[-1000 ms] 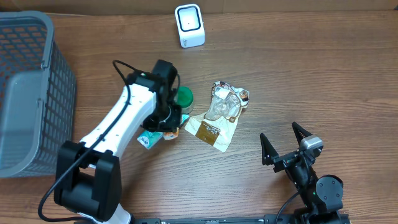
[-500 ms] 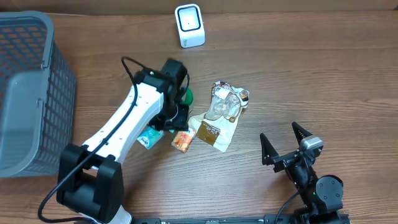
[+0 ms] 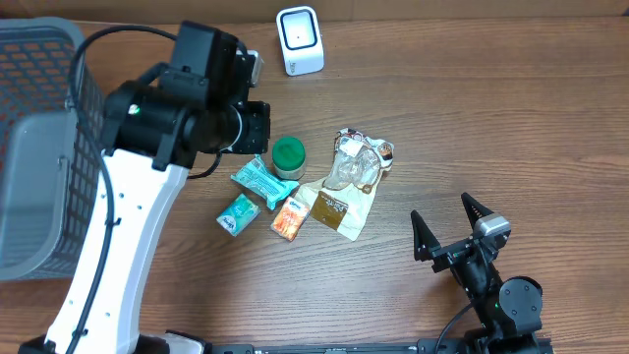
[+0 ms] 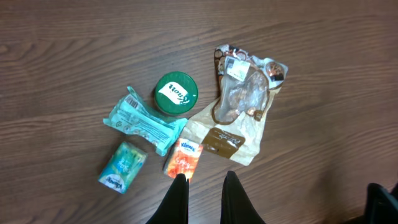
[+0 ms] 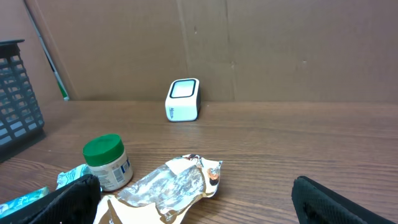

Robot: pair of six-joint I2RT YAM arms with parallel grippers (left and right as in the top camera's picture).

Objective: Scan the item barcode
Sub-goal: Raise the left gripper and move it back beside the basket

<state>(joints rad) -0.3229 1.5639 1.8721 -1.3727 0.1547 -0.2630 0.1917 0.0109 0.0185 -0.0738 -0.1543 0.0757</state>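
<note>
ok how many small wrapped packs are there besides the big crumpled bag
3: a mint pack beside the green-lidded jar, a teal pack left of an orange pack, which sits beside the crumpled bag. Others could be hidden under the bag.

A grey mesh basket [image 3: 49, 59] stood upright at the counter's [image 3: 511, 118] nine o'clock edge in the overhead view, partly cut off by the frame, its paler grey floor showing through the open top. The counter was dark brown with a wood grain running from three to nine o'clock. Plain brown cardboard [image 5: 280, 43] closed off the twelve o'clock side, creased by upright folds. In the right wrist view a thin rod [image 5: 46, 53] with a green lower end leaned against that cardboard, at one o'clock from the basket [image 5: 18, 93].
</note>
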